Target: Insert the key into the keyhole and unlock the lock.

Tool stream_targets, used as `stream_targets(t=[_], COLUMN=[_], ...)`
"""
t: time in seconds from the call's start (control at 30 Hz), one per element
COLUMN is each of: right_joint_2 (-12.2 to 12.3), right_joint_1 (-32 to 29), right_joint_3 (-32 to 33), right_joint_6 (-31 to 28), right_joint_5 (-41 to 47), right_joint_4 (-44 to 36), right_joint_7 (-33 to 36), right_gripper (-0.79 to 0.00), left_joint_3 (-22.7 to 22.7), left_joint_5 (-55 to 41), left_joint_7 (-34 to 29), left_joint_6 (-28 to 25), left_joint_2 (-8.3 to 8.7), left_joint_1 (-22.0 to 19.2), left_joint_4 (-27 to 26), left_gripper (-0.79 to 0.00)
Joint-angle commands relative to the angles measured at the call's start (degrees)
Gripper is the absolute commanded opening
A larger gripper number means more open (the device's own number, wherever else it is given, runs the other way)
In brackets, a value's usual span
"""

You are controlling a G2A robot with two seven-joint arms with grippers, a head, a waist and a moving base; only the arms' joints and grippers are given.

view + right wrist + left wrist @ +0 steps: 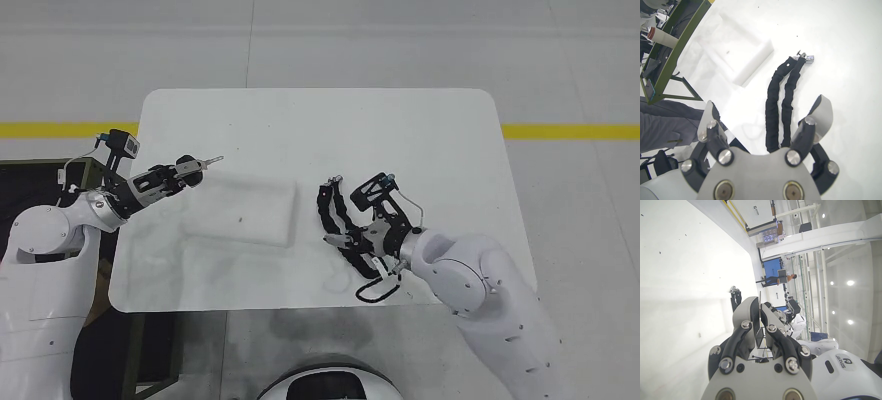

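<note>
The left gripper (759,309) has its fingers clenched on a small flat silver metal key (760,296). The blade pokes out past the tips and is held in the air above the left part of the white surface (430,130), well apart from the lock. The black fabric-sleeved chain lock (779,94) lies doubled on the surface beside a white foam block (745,56). Its short silver cylinder lock head (810,58) sits at the end of the loop farthest from the right arm. The right gripper (765,102) hangs over the near end of the chain with its fingers spread wide, one on either side of the two strands, grasping nothing.

The step in hand looks like bringing key and lock together (nothing is inserted yet). To do it well, the right fingers should probably close on the chain close to the cylinder rather than at the slack end, so the head cannot swivel when the key pushes. I cannot tell which face of the cylinder carries the keyhole, so it may need turning toward the left arm first. The blade should line up with the cylinder's axis before going in, since a slanted approach would likely shove the head across the smooth surface. The pinch on the key looks narrow, so the turn ought to be slow.
</note>
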Motion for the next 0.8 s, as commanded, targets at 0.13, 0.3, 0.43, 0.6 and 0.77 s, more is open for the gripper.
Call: stream_targets(t=[0.13,0.3,0.43,0.6,0.77], right_joint_2=[-1.50,-5.63,-8.24,-10.57,-12.46], right_joint_1=[8.05,26.11,33.57,39.30,41.79], right_joint_3=[-2.93,-10.87,-13.57,-16.45,-19.56], right_joint_6=[-0.93,2.95,3.55,3.66,6.56], right_joint_5=[29.64,47.44,53.19,52.20,43.12], right_joint_4=[10.66,28.59,38.26,48.15,54.17], right_joint_7=[12.96,17.87,17.20,17.89,13.39], right_gripper=[0.000,0.000,0.000,0.000,-0.049], left_joint_3=[0.00,0.00,0.00,0.00,0.00], left_joint_5=[0.00,0.00,0.00,0.00,0.00], left_joint_7=[0.00,0.00,0.00,0.00,0.00], left_joint_6=[0.00,0.00,0.00,0.00,0.00], left_joint_2=[0.00,0.00,0.00,0.00,0.00], left_joint_1=[0.00,0.00,0.00,0.00,0.00], left_joint_4=[0.00,0.00,0.00,0.00,0.00], left_gripper=[-0.785,-0.785,-0.785,-0.785,-0.785])
